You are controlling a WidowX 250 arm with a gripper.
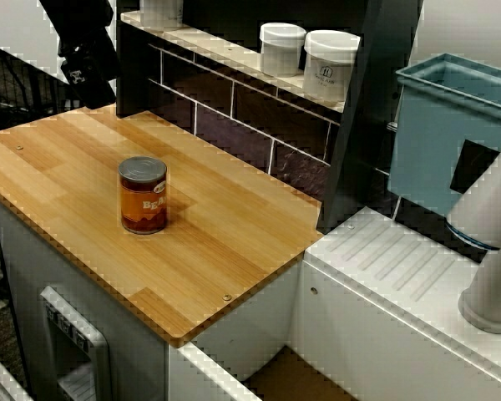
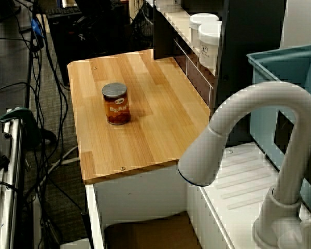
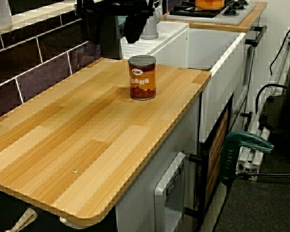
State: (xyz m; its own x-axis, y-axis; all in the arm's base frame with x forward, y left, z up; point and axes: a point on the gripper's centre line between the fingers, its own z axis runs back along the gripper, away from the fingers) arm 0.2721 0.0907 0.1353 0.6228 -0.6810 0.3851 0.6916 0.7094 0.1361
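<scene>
One orange-labelled cylindrical tin can (image 1: pixel 143 195) stands upright and untouched, mid-frame on the pale wooden tabletop (image 1: pixel 234 251); black pincer (image 1: pixel 82 67) hangs well apart at upper left, spread or pressed together I cannot tell, no grasp yet made.

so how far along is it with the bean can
Done: nothing visible; the bean can stands upright on the wooden counter, untouched. In hand: nothing; the gripper hangs clear of it by the shelf end. Left: seemingly the reach and the grasp.
</scene>
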